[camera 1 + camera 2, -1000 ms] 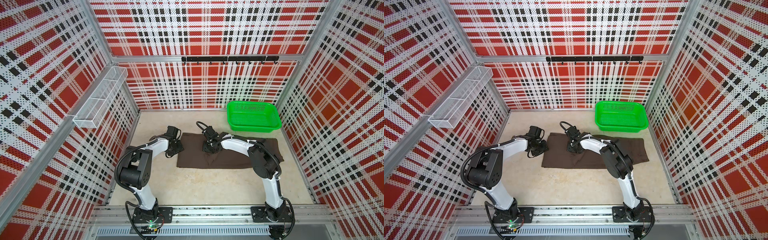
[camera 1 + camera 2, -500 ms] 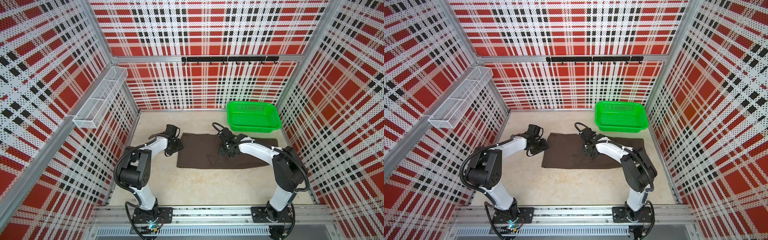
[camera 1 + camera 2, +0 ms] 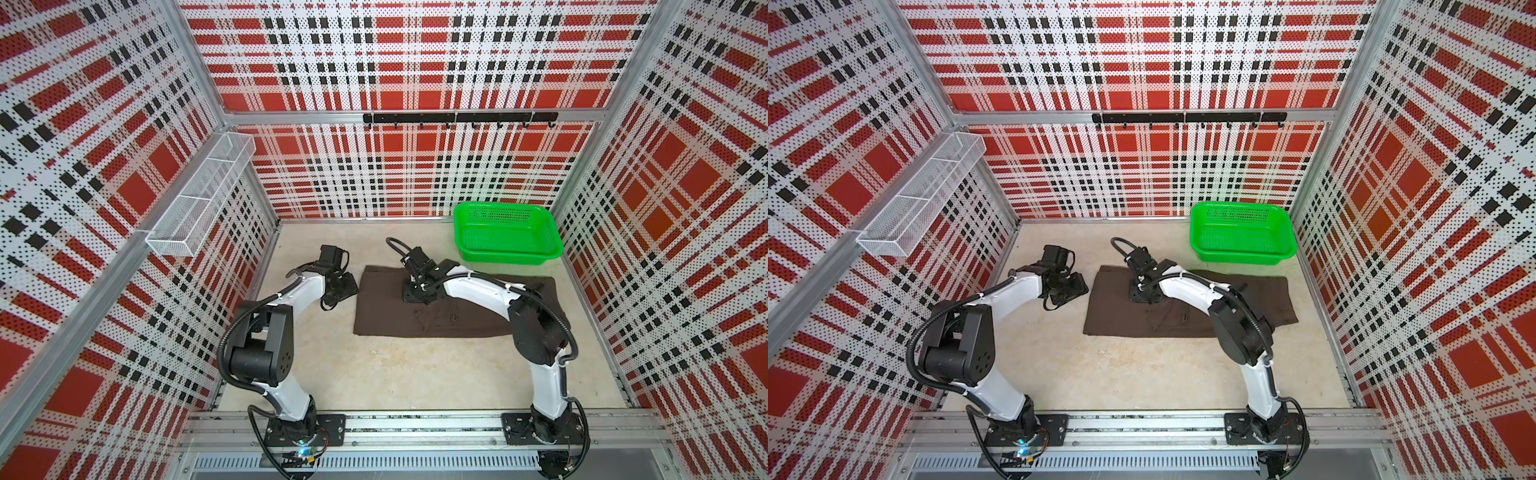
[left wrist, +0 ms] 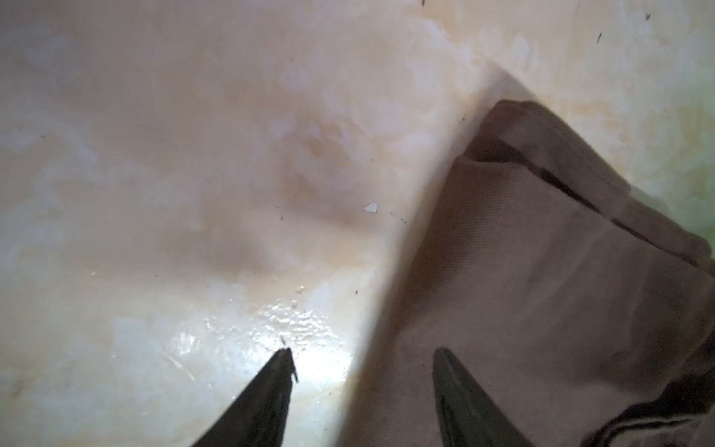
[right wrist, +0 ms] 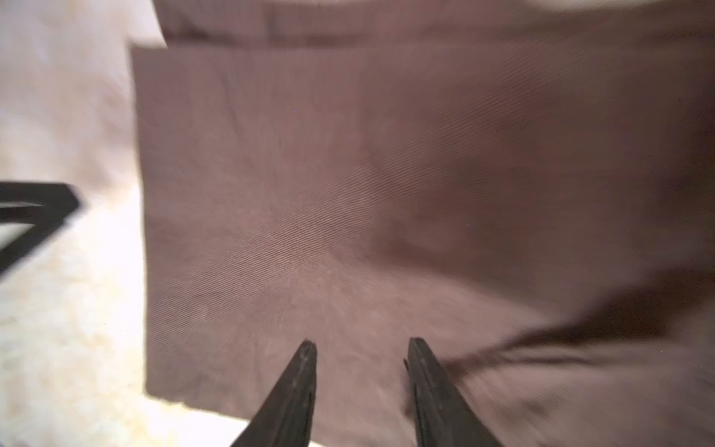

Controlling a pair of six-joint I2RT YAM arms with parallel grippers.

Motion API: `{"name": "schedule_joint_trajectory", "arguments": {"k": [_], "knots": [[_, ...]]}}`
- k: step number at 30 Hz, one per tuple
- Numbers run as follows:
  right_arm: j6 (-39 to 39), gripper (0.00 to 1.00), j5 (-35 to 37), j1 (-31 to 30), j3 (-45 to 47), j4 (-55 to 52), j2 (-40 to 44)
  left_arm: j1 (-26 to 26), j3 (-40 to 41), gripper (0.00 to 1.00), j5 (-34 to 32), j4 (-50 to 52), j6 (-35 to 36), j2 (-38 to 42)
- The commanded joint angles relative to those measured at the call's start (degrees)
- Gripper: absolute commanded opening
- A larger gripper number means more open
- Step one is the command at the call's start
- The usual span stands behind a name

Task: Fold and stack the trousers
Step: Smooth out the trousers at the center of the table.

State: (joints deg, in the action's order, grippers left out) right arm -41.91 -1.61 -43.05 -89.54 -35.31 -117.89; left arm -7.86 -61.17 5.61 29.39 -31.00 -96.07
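Plaid-walled cell, beige tabletop (image 3: 415, 374). Both top views: dark brown trousers (image 3: 386, 311) lie flat as long strip near green mesh basket (image 3: 505, 254); left gripper (image 3: 345, 286) beside strip's end, right gripper (image 3: 417, 293) over strip. Left wrist: fingers (image 4: 267, 394) parted, straddling cloth edge, empty. Right wrist: fingers (image 5: 294, 387) parted over cloth, gripping nothing.

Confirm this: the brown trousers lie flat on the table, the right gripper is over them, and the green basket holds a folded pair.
Wrong on one point: the green basket is empty, as both top views show. The rest stands: the trousers lie flat on the table, with the right gripper over them.
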Motion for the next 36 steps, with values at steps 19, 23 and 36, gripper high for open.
{"name": "schedule_joint_trajectory", "arguments": {"k": [19, 23, 36], "knots": [[-2.2, 0.42, 5.8, 2.4, 20.3, -2.2, 12.6, 4.1, -0.5, 0.62, 0.6, 2.0, 3.1, 1.2], [-1.7, 0.43, 8.2, 4.4, 22.2, -4.1, 16.8, 4.0, -0.7, 0.63, 1.4, 1.9, 3.9, 0.2], [0.7, 0.43, 10.9, 9.1, 21.6, -8.3, 24.0, 0.6, -1.4, 0.65, 7.4, 0.6, 7.8, -5.9]]}}
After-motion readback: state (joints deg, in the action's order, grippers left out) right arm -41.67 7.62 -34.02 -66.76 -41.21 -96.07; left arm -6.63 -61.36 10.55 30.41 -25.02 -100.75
